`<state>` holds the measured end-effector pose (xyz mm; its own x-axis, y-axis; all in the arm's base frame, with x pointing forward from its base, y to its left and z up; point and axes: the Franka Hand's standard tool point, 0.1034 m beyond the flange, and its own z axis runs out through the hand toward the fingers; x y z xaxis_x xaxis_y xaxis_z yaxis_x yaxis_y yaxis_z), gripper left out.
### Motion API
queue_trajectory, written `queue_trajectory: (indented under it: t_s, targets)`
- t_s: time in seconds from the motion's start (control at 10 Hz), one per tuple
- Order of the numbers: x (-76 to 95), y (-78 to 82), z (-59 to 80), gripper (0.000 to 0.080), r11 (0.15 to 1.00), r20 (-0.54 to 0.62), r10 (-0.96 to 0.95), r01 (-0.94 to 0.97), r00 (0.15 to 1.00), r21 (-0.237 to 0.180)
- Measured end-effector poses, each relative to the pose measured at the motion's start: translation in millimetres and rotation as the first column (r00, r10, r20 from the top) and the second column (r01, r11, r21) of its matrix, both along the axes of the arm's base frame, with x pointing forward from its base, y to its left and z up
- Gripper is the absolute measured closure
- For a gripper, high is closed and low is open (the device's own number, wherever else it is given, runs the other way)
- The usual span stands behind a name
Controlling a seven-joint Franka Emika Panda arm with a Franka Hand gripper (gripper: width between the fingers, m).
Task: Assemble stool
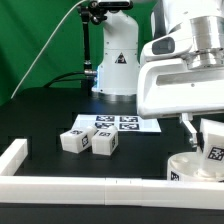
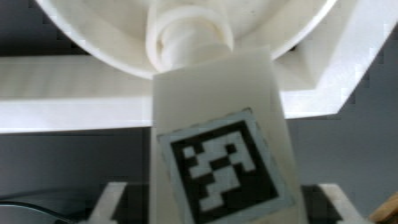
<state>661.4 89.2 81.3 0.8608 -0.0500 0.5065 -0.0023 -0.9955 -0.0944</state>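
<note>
Border rail (image 1: 80,186) nearest; leg (image 2: 214,110) at seat (image 1: 190,168), exterior view's right.
Gripper (image 2: 219,205) clamped on leg, end against seat; two loose legs (image 1: 75,141) (image 1: 103,144) lie on worktop (image 1: 40,125), centre.

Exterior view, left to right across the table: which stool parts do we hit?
Loose leg → second loose leg → round seat. The third leg, held in the gripper, overlaps the seat, so it is left out of the order.
</note>
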Motion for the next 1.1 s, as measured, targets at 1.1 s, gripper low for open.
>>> queue_trajectory:
  t_s: [1.1]
  targets:
    - [-4.6, 3.5, -0.5, 0.0475, 1.0, 0.117, -0.016, 0.016, 0.993, -0.005]
